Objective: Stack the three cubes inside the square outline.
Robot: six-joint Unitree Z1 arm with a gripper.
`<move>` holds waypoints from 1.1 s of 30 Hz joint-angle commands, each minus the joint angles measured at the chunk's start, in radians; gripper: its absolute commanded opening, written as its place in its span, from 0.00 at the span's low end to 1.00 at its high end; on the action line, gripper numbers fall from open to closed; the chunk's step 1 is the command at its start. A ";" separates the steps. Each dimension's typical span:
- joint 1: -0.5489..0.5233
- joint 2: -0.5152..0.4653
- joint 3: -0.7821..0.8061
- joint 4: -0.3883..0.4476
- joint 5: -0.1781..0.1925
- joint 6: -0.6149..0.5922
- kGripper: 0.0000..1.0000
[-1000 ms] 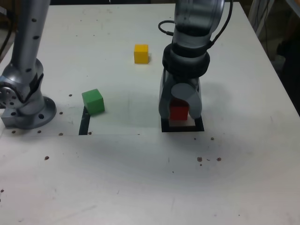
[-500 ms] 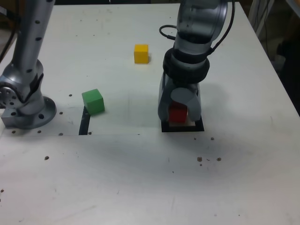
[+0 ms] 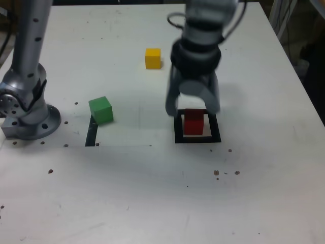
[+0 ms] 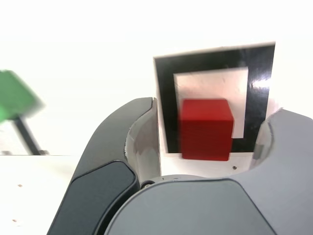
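A white table (image 3: 152, 193) bears a black strip (image 3: 91, 133).

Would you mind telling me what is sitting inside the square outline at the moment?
Only the red cube sits inside the square outline, on its white centre. Nothing is stacked on it. The open gripper hides part of the frame's far edge.

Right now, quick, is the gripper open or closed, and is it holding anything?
Gripper: jaws open, holding nothing; the red cube sits free between them in the square outline.
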 commanded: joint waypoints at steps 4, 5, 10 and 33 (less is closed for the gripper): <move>0.174 -0.113 0.012 0.066 0.060 0.121 0.99; 0.220 -0.127 0.016 0.070 0.075 0.155 0.99; 0.440 -0.148 0.014 0.070 0.157 0.307 0.99; 0.672 0.073 0.039 -0.024 0.159 0.638 0.92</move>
